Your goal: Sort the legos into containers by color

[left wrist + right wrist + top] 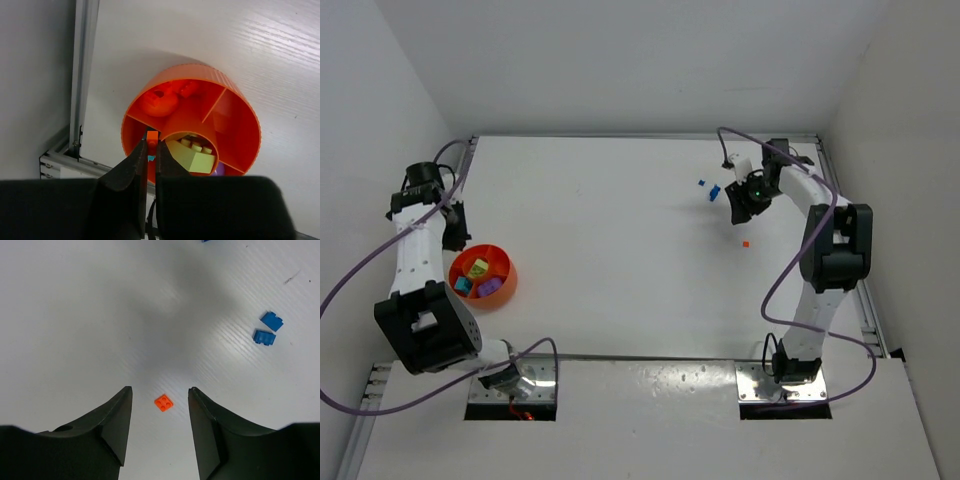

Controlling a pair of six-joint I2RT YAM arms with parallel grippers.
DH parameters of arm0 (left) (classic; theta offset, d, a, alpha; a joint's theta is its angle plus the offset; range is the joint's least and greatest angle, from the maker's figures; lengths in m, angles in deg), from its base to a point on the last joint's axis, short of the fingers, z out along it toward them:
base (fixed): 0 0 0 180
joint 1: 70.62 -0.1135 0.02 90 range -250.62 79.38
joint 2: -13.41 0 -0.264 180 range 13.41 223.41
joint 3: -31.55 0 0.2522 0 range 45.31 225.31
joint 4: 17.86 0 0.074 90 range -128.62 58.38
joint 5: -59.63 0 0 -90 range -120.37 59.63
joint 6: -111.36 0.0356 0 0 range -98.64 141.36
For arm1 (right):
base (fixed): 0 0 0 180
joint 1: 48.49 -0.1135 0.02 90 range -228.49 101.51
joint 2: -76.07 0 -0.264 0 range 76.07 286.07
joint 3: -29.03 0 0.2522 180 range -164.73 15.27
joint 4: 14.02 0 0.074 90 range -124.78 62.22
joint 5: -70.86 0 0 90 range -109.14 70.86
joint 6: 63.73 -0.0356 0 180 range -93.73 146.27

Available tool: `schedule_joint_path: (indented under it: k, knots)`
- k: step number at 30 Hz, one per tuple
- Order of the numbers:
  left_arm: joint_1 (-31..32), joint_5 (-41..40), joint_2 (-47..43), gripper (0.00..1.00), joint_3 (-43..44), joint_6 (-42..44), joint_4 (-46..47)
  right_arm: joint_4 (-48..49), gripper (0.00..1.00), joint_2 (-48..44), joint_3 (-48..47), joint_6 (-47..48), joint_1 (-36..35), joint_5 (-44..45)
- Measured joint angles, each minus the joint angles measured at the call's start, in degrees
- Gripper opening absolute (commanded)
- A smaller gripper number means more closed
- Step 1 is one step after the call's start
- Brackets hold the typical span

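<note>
From above, a white-walled worktop [620, 250] carries the orange bowl [512, 283] at its left. The left pincer [152, 146] is clamped on a tiny orange brick [152, 136] above that bowl. The right pincer [160, 389] stands apart near a flat orange lego [163, 402] lying on the worktop.

White table [620, 250], metal rail [82, 75] (left edge)

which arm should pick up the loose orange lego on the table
Right: the right fingers hang open near the orange lego; the left fingers are above the bowl, shut on another orange bit.
</note>
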Motion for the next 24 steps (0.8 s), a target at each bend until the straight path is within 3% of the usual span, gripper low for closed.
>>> schedule_joint_path:
  k: [8,19,24]
  knots:
    - [-0.66,-3.69,-1.07,0.0,-3.34,-5.05,2.03,-2.51,0.49,4.74,-7.45,-5.49,-0.33,-1.55]
    - [-0.76,-3.28,4.63,0.0,-3.37,-7.52,5.27,-2.91,0.49,4.74,-7.96,-7.17,-2.43,-1.95]
    - [-0.76,-2.56,6.78,0.08,-3.37,-7.72,5.88,-2.86,0.51,4.74,-7.96,-7.39,-3.02,-1.75]
